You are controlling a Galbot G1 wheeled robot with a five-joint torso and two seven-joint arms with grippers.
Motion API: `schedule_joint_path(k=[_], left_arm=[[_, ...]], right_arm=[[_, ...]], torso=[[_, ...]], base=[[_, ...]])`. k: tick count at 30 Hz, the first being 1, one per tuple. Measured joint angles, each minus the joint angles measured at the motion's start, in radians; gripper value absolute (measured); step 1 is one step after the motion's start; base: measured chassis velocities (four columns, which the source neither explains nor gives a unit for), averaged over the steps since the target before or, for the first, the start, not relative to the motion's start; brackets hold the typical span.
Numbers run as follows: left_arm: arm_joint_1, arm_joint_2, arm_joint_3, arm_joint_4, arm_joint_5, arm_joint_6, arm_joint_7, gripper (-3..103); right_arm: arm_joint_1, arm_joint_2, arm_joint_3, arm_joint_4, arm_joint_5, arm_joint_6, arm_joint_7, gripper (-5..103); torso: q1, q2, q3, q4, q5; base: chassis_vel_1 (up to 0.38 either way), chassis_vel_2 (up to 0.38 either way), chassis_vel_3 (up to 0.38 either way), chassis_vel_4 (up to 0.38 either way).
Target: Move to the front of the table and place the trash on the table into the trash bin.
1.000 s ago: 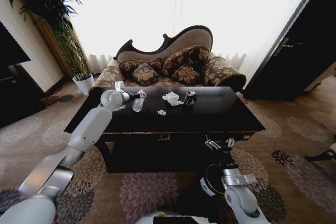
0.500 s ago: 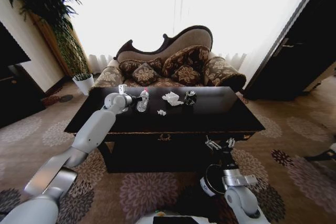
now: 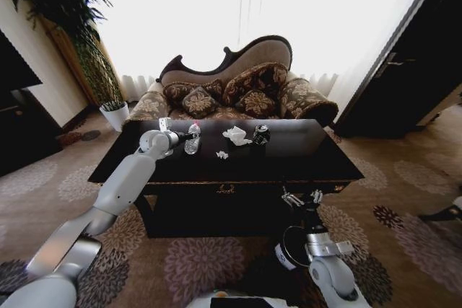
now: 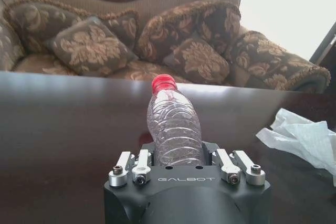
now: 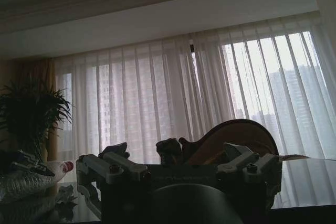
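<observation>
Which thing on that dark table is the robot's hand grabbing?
On the dark table before the sofa, look toward its left end. The left hand grips a clear crushed bottle with a red cap. The tissue and can beside it lie untouched.

Left arm extended, right arm low.
The left tool (image 4: 184, 169) reaches forward at full stretch, its fingers clamped on the bottle (image 4: 174, 124). The right tool (image 3: 302, 198) points upward below the counter's (image 3: 303, 167) front edge, fingers spread.
</observation>
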Motion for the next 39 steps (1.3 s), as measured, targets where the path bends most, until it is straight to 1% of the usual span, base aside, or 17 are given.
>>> schedule_joint_path(k=[1,2,4,7,9,11,12,16,18,21,24,26,27,29,31,37,39], left_arm=[[0.014,0.019,-0.009,-0.025,0.015,-0.027,0.005,43],[0.014,0.019,-0.009,-0.025,0.015,-0.027,0.005,43],[0.054,0.064,-0.04,-0.085,0.055,-0.087,0.037,36],[0.141,0.145,-0.082,-0.196,0.12,-0.218,0.129,32],[0.156,0.159,-0.088,-0.217,0.132,-0.24,0.146,31],[0.246,0.232,-0.114,-0.328,0.266,-0.396,0.287,31],[0.246,0.232,-0.114,-0.328,0.266,-0.396,0.287,31],[0.352,0.316,-0.12,-0.44,0.517,-0.583,0.467,31],[0.359,0.321,-0.119,-0.447,0.532,-0.597,0.478,31],[0.395,0.355,-0.108,-0.501,0.597,-0.691,0.562,31],[0.395,0.366,-0.103,-0.522,0.598,-0.723,0.602,31],[0.388,0.382,-0.096,-0.541,0.595,-0.756,0.655,31],[0.388,0.382,-0.096,-0.541,0.595,-0.756,0.655,31],[0.382,0.401,-0.083,-0.552,0.595,-0.785,0.698,31],[0.375,0.409,-0.07,-0.555,0.6,-0.794,0.716,31],[0.354,0.406,-0.045,-0.546,0.628,-0.801,0.759,31],[0.324,0.405,-0.011,-0.531,0.618,-0.803,0.783,31]], right_arm=[[0.0,0.0,-0.004,0.0,0.0,0.002,-0.002,100],[0.0,0.0,-0.004,0.0,0.0,0.002,-0.002,100],[0.0,-0.002,-0.016,0.001,0.0,0.004,-0.004,100],[0.002,-0.007,-0.044,0.003,0.018,0.006,-0.01,100],[0.002,-0.007,-0.052,0.005,0.024,0.006,-0.012,100],[0.003,-0.011,-0.087,0.014,0.051,0.007,-0.027,100],[0.003,-0.011,-0.087,0.014,0.051,0.007,-0.027,100],[0.004,-0.02,-0.135,0.02,0.094,0.031,-0.086,100],[0.004,-0.021,-0.138,0.021,0.099,0.034,-0.094,100],[0.004,-0.029,-0.155,0.032,0.13,0.062,-0.151,100],[0.004,-0.035,-0.159,0.036,0.157,0.068,-0.171,100],[0.002,-0.043,-0.17,0.043,0.219,0.075,-0.208,100],[0.002,-0.043,-0.17,0.043,0.219,0.075,-0.208,100],[-0.003,-0.053,-0.194,0.065,0.291,0.081,-0.247,100],[-0.007,-0.066,-0.217,0.086,0.335,0.083,-0.27,100],[-0.009,-0.092,-0.26,0.115,0.354,0.083,-0.285,100],[-0.006,-0.106,-0.288,0.12,0.336,0.083,-0.287,100]], torso=[[0.0,0.0,0.0,-0.0001,0.0],[0.0,0.0,0.0,-0.0001,0.0],[0.0,0.0,0.0,0.0,0.0001],[0.0,0.0,0.0,0.0003,0.0002],[0.0,0.0,0.0,0.0004,0.0001],[0.0,0.0,0.0,0.0003,-0.0001],[0.0,0.0,0.0,0.0003,-0.0001],[0.0,0.0,0.0,0.0002,0.0002],[0.0,0.0,0.0,0.0002,0.0004],[0.0,0.0,0.0,0.0003,0.0002],[0.0,0.0,0.0,0.0,0.0002],[0.0,0.0,0.0,-0.0001,0.0004],[0.0,0.0,0.0,-0.0001,0.0004],[0.0,0.0,0.0,-0.0001,0.0005],[0.0,0.0,0.0,0.0,0.0003],[0.0,0.0,0.0,0.0001,0.0002],[0.0,0.0,0.0,0.0,0.0003]], base=[[0.0,0.0,0.0,0.0],[0.0,0.0,0.0,0.0],[0.0,0.0,0.0,0.0],[0.0,0.0,0.0,0.0],[0.0,0.0,0.0,0.0],[0.0,0.0,0.0,0.0],[0.0,0.0,0.0,0.0],[0.0,0.0,0.0,0.0],[0.0,0.0,0.0,0.0],[0.0,0.0,0.0,0.0],[0.0,0.0,0.0,0.0],[0.0,0.0,0.0,0.0],[0.0,0.0,0.0,0.0],[0.0,0.0,0.0,0.0],[0.0,0.0,0.0,0.0],[0.0,0.0,0.0,0.0],[0.0,0.0,0.0,0.0]])
